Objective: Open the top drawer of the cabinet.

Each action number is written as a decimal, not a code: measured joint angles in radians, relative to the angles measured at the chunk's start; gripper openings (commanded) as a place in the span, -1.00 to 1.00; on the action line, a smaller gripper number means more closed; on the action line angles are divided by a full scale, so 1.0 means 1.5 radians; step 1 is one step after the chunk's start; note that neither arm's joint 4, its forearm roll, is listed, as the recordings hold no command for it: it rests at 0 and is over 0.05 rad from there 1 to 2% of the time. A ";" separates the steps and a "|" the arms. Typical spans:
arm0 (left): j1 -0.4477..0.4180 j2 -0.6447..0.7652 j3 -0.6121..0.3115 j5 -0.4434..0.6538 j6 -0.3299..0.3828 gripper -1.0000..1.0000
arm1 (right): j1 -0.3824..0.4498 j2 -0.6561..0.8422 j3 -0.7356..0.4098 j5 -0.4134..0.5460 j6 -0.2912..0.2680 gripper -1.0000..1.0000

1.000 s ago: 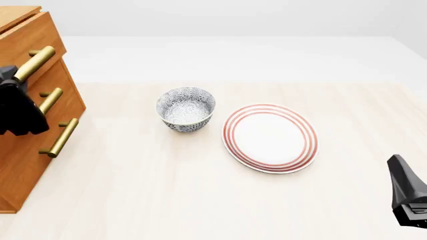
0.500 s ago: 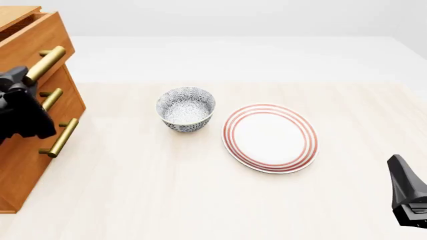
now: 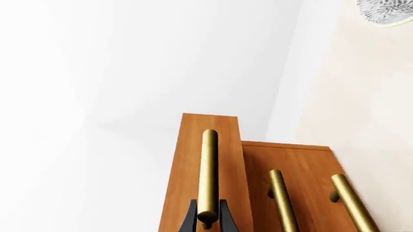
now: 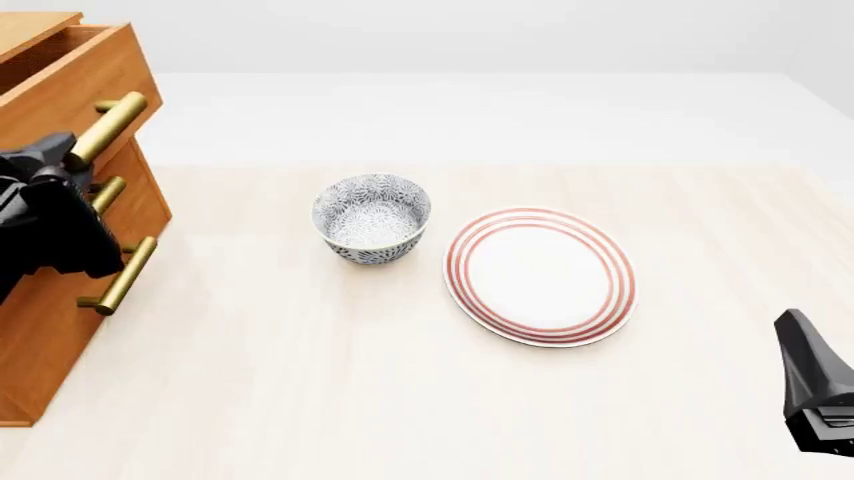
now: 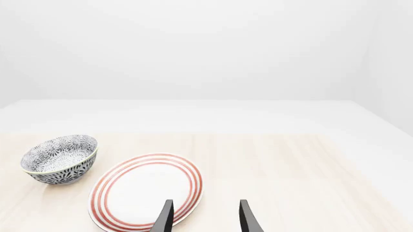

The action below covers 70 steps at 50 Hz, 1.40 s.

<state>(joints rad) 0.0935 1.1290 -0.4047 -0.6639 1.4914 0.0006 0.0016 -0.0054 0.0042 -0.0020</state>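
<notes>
Three drawers stack up the front of the cabinet (image 4: 47,330), which stands at the far left of the surface (image 4: 441,400), well apart from the other things, so the left arm alone can reach it. The top drawer (image 4: 74,85) juts forward of the two below it, with a strip of paler inside showing at its upper edge; I judge it partly open, with more travel likely left. The plate (image 4: 541,275), white with red rings, lies flat near the middle of the surface, and the patterned bowl (image 4: 372,217) stands upright just beside it on the cabinet's side; neither lies in the drawer's path. The left gripper (image 3: 207,218) is at the near end of the top drawer's brass handle (image 4: 110,128): in the left wrist view its jaws stand one on each side of the bar and pinch it, a hold that lets the arm draw the drawer straight out along its run. Gripping so near the bar's end could let the bar slip out of the jaws. The right gripper (image 5: 205,216) hangs low at the right edge of the surface, far from the cabinet, its jaws spread and holding nothing, aimed toward the plate; it has no part in this step.
</notes>
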 measured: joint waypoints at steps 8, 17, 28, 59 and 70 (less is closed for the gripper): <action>-0.008 -0.007 -0.004 0.018 0.002 -1.00 | 0.000 0.000 0.000 0.000 0.000 1.00; -0.020 -0.013 -0.006 0.030 0.003 -1.00 | 0.000 0.000 0.000 0.000 0.000 1.00; -0.034 -0.015 -0.005 0.033 0.007 -1.00 | 0.000 0.000 0.000 0.000 0.000 1.00; -0.083 -0.046 -0.005 0.076 0.004 -1.00 | 0.000 0.000 0.000 0.000 0.000 1.00; -0.093 -0.071 0.011 0.081 0.001 -1.00 | 0.000 0.000 0.000 0.000 0.000 1.00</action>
<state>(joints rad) -0.0464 1.0227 -0.3881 -0.5425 1.4928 0.0006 0.0016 -0.0054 0.0042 -0.0020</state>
